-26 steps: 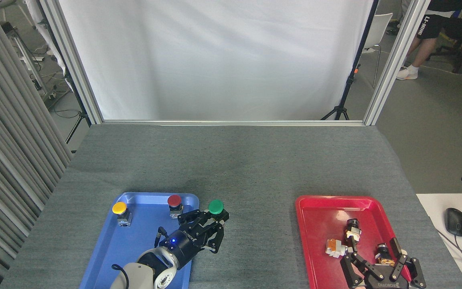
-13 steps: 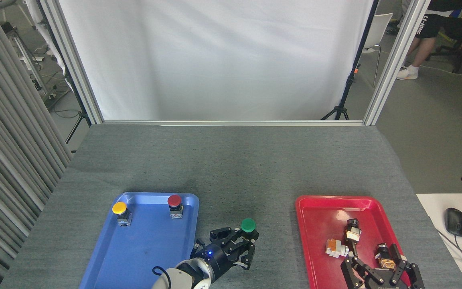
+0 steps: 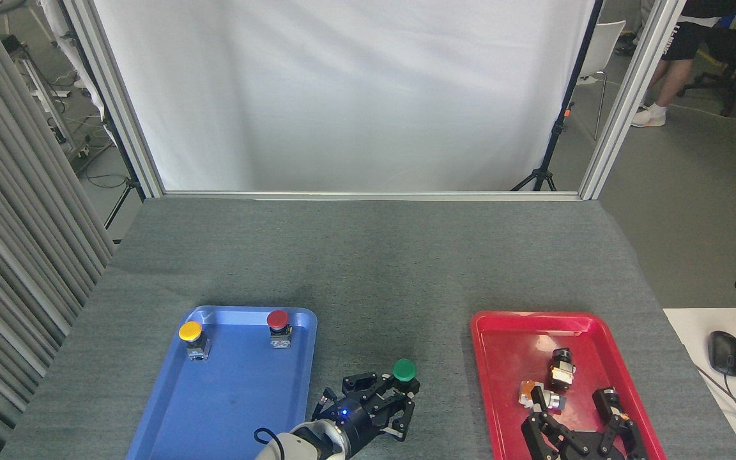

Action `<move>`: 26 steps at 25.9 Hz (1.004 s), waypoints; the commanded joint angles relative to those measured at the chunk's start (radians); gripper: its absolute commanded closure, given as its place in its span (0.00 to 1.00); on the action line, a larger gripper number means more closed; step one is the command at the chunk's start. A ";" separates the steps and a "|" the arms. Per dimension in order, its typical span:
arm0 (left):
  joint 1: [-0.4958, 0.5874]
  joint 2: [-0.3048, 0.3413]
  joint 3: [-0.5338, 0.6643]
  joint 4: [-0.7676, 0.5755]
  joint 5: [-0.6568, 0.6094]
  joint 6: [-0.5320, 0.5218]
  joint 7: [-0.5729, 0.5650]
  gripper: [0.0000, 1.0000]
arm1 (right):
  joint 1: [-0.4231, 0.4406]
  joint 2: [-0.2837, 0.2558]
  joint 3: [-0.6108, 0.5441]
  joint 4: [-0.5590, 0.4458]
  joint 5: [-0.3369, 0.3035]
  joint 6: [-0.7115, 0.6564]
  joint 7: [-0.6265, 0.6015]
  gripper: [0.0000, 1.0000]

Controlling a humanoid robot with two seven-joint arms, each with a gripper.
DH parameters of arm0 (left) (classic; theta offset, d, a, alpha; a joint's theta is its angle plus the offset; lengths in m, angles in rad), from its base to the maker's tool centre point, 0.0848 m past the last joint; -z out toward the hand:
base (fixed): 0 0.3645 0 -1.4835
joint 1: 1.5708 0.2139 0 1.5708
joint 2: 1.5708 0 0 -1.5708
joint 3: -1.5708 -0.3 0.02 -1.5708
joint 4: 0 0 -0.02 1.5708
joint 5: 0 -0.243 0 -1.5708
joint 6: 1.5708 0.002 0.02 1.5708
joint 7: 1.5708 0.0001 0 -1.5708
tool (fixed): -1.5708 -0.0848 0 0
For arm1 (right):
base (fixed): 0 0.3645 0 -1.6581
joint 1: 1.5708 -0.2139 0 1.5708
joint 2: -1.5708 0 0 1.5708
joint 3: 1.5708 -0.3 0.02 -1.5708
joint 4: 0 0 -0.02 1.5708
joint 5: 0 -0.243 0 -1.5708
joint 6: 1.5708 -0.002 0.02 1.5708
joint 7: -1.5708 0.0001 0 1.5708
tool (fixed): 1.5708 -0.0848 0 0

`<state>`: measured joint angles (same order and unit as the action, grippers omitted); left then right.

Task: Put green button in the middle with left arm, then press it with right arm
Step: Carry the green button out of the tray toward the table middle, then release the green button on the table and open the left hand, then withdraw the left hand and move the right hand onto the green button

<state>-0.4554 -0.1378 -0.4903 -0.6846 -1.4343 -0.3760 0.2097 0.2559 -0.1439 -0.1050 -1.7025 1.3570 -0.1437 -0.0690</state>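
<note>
The green button (image 3: 404, 369) shows its round green cap between the two trays, low over the grey cloth of the middle (image 3: 393, 300). My left gripper (image 3: 392, 394) comes in from the bottom with its blue light on and is shut on the green button just under the cap. My right gripper (image 3: 577, 415) is at the bottom right over the red tray (image 3: 508, 319), its two fingers spread open with nothing between them.
A blue tray (image 3: 214, 409) at the left holds a yellow-capped button (image 3: 190, 332) and a red-capped button (image 3: 278, 320). Small parts (image 3: 559, 364) lie in the red tray. A white table with a mouse (image 3: 726, 351) stands at the right. A person stands far back right.
My left gripper has carried the green button from the blue tray's right edge rightward and nearer to me, out over the cloth between the trays. My right gripper has shifted left over the red tray.
</note>
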 commanded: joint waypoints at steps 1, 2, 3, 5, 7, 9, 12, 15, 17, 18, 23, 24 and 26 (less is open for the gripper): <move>0.000 0.000 -0.014 0.007 0.000 0.008 0.016 0.64 | -0.004 -0.009 0.039 0.007 0.001 0.018 -0.002 0.01; 0.000 0.000 -0.016 0.005 0.000 0.006 0.022 0.49 | -0.007 -0.009 0.047 0.014 0.001 0.019 -0.002 0.01; 0.000 0.000 -0.017 0.005 -0.001 0.005 0.027 0.38 | -0.009 -0.008 0.051 0.018 -0.001 0.019 -0.002 0.01; 0.000 0.000 -0.031 0.002 -0.001 0.003 0.030 0.01 | -0.009 0.010 0.051 0.020 0.001 0.019 -0.002 0.01; 0.000 0.000 -0.053 -0.007 0.000 -0.001 0.030 0.00 | -0.006 0.027 0.054 0.018 0.002 0.021 0.009 0.01; 0.001 0.000 -0.056 -0.021 0.000 -0.001 0.028 0.00 | -0.003 0.027 0.060 0.018 0.004 0.021 0.011 0.08; 0.017 0.004 -0.053 -0.096 0.000 0.006 0.025 0.00 | -0.007 0.015 0.060 0.030 0.005 0.019 0.011 0.27; 0.092 0.027 -0.040 -0.214 -0.001 0.020 0.019 0.00 | -0.009 0.020 0.080 0.033 0.011 0.012 0.012 0.78; 0.146 0.099 -0.016 -0.331 -0.001 0.081 0.017 0.00 | -0.014 0.020 0.100 0.041 0.027 0.010 0.020 0.92; 0.179 0.136 -0.001 -0.394 0.000 0.124 0.020 0.00 | -0.033 0.023 0.116 0.061 0.033 0.009 0.031 0.96; 0.348 0.242 0.108 -0.653 0.000 0.289 0.027 0.00 | -0.104 0.041 0.222 0.133 0.073 0.024 0.041 1.00; 0.369 0.250 0.144 -0.679 0.002 0.298 0.025 0.00 | -0.116 0.043 0.231 0.144 0.077 0.030 0.041 1.00; 0.422 0.251 0.234 -0.713 0.002 0.299 0.025 0.00 | -0.152 0.044 0.271 0.190 0.088 0.055 0.048 1.00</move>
<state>-0.1102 0.0889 -0.3627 -1.3158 -1.4343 -0.1087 0.2366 0.1451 -0.1043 0.1163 -1.5614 1.4261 -0.1134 -0.0275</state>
